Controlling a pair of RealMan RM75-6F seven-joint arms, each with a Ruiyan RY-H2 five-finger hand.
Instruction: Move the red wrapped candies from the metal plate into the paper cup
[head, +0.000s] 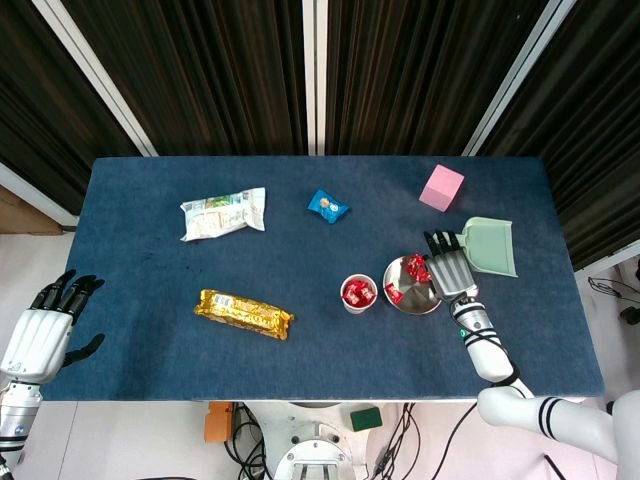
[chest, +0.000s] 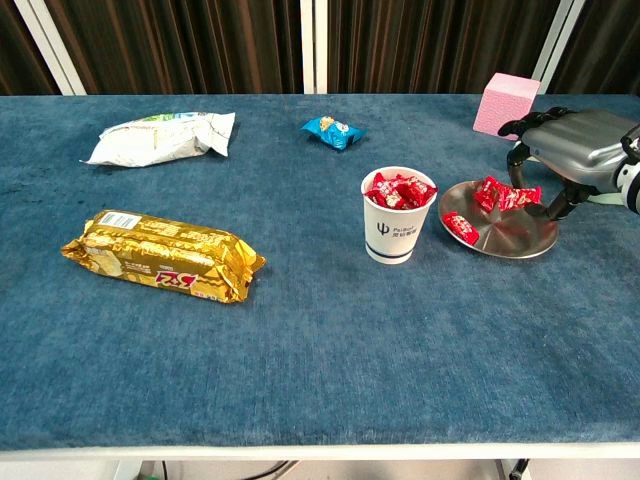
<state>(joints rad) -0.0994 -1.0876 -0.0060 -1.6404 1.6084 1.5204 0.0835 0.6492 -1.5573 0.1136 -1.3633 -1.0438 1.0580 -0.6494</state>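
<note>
The right hand (chest: 565, 150) hangs over the far right edge of the metal plate (chest: 515, 235), fingers curled downward, and a red wrapped candy (chest: 523, 196) sits between the fingertips just above the plate; whether the fingers actually grip it cannot be told from either view. Two more red candies remain on the plate: one (chest: 488, 192) beside the hand, another (chest: 459, 227) near the plate's left rim. The paper cup (chest: 398, 228) stands upright just left of the plate (close, but whether they touch is unclear) and is filled with red candies (chest: 399, 189) up to its brim.

The left hand (head: 45, 328) is off the table at its left end, fingers spread and holding nothing.

Elsewhere on the blue table (chest: 320, 350) lie a gold snack packet (chest: 160, 255), a white snack bag (chest: 160, 137), a small blue wrapper (chest: 333, 130), a pink cube (chest: 505, 103) and, in the head view, a pale green dustpan (head: 490, 246) just beyond the right hand.
</note>
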